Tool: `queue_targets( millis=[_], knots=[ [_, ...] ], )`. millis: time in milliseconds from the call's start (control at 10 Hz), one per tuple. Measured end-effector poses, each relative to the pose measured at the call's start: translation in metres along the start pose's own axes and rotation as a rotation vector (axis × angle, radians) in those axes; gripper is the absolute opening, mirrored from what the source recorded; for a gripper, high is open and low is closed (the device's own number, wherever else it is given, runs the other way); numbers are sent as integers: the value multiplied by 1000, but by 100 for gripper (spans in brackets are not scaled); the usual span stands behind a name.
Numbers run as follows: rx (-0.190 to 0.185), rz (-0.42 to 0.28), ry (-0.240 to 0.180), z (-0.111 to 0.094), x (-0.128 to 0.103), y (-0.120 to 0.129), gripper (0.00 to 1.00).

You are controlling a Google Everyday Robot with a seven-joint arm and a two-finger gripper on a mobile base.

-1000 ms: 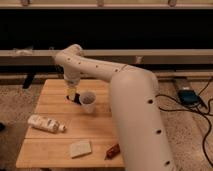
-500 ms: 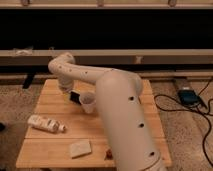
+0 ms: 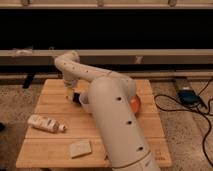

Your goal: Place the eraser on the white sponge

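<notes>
On table's back-left part, gripper (image 3: 70, 93) hangs down low over the wood, at the end of the 1 white arm (image 3: 115, 115), which rises from the bottom edge, bends at an elbow near the far edge and drops. Its 2 fingers stand apart, not clamped on anything I can make out. Eraser (image 3: 77, 97), a small black block, sits right at the gripper's tip on its right side in the view; touching or not, cannot tell. White sponge (image 3: 80, 148) lies flat near the front edge of the wooden table (image 3: 50, 107), well apart from eraser and gripper, nothing on it. White bottle (image 3: 45, 123) lies on its side at front-left, between the gripper area and the sponge, apart from both. Orange object (image 3: 135, 104) peeks from behind the arm, mostly hidden. Dark cables (image 3: 200, 107) and a small box (image 3: 187, 95) are on the floor beside the table.
</notes>
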Motion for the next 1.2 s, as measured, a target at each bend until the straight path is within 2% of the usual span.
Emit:
queue_targets(
  millis=[200,500,900,1000,1200],
  knots=[
    [4,41,-22,12,-7,13,69],
    [14,40,-61,27,-5,3,69],
    [13,31,-103,37,-6,-5,68],
    [14,28,-114,39,-7,-6,63],
    [17,16,-131,42,-6,-11,41]
  ],
)
